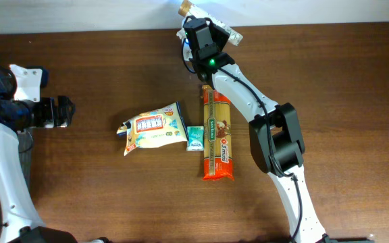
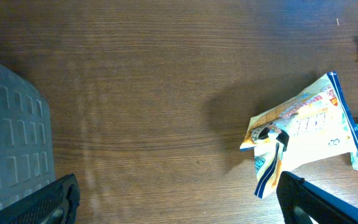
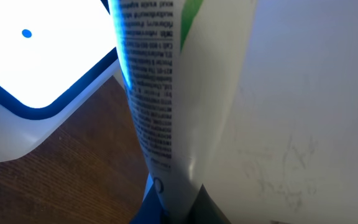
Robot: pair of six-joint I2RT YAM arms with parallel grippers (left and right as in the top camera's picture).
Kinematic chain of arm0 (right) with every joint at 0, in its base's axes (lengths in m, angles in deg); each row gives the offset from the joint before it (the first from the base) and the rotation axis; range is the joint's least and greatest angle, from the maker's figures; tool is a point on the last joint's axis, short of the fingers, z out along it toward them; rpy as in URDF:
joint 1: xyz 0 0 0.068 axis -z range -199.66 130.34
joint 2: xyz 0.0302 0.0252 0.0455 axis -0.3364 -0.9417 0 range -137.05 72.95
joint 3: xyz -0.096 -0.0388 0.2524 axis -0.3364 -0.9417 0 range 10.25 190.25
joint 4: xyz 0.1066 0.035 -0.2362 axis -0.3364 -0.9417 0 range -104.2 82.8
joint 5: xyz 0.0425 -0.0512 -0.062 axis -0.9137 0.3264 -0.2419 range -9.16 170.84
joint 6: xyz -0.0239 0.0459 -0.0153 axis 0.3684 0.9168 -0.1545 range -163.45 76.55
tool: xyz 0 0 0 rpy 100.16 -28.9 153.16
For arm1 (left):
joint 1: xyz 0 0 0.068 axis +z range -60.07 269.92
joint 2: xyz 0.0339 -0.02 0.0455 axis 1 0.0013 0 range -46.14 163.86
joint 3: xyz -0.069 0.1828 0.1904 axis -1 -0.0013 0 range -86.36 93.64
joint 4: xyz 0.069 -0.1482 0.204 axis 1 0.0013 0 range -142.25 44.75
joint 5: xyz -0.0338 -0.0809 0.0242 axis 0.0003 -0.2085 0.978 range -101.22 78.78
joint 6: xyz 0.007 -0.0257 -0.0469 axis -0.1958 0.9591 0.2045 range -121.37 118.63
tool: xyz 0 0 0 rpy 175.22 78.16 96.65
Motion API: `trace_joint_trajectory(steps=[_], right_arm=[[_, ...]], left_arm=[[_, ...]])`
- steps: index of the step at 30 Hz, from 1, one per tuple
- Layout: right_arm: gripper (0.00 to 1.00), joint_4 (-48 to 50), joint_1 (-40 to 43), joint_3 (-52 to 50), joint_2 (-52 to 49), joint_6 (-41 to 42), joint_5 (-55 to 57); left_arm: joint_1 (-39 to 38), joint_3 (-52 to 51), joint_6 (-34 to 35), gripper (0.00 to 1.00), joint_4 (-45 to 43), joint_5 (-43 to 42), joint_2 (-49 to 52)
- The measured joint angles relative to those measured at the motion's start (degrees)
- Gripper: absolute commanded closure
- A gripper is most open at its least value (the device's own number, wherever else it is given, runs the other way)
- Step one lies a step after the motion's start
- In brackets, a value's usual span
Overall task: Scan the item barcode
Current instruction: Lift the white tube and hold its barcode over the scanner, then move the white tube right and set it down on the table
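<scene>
My right gripper (image 1: 204, 30) is at the table's far edge, shut on a white packet (image 1: 232, 34) whose ends stick out on both sides of it. The right wrist view is filled by that packet (image 3: 166, 93), with fine black print and a green patch, pinched in the right gripper (image 3: 180, 210). Just left of it a white scanner (image 3: 36, 62) with a blue-lit rim glows brightly. No barcode shows on the packet. My left gripper (image 1: 63, 111) hovers open at the table's left side, its fingers (image 2: 316, 200) wide apart over bare wood.
A yellow and white snack bag (image 1: 152, 128), a small teal sachet (image 1: 194, 138) and a long orange pasta pack (image 1: 217, 135) lie mid-table. The snack bag (image 2: 303, 134) lies just right of the left gripper. A grey ribbed panel (image 2: 11, 143) is at its left.
</scene>
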Motion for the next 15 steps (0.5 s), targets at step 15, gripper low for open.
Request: trace_joint_trajectory(steps=[15], right_arm=[[0.96,-33.62,0.72,-1.09,18.25,21.9,-19.04]], left_arm=[[0.0,0.0,0.0,0.01,0.02,0.0,0.0]])
